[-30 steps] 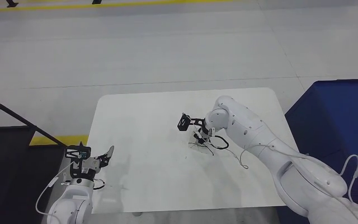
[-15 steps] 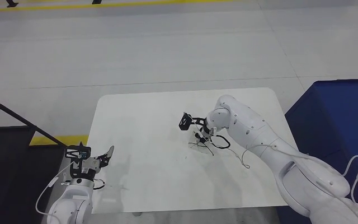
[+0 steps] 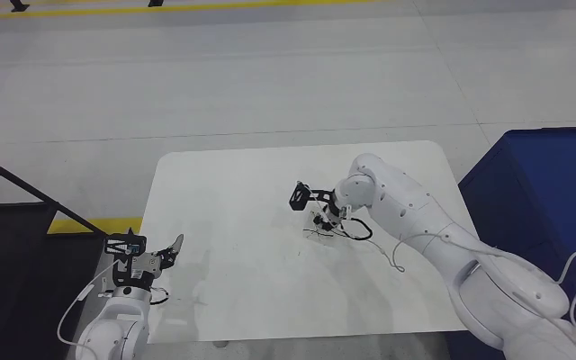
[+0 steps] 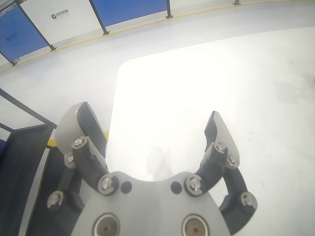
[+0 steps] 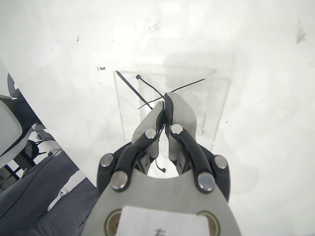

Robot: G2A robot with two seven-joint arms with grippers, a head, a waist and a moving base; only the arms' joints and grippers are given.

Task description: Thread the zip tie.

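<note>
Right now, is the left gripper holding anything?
No: the left gripper has its jaws wide open, and just the table shows between them.

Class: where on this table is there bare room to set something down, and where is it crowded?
Bare: the wide table stretch between the open left gripper and the clear tray; also the strip along the far edge. Crowded: the tray, where the right gripper pinches a zip tie among others.
</note>
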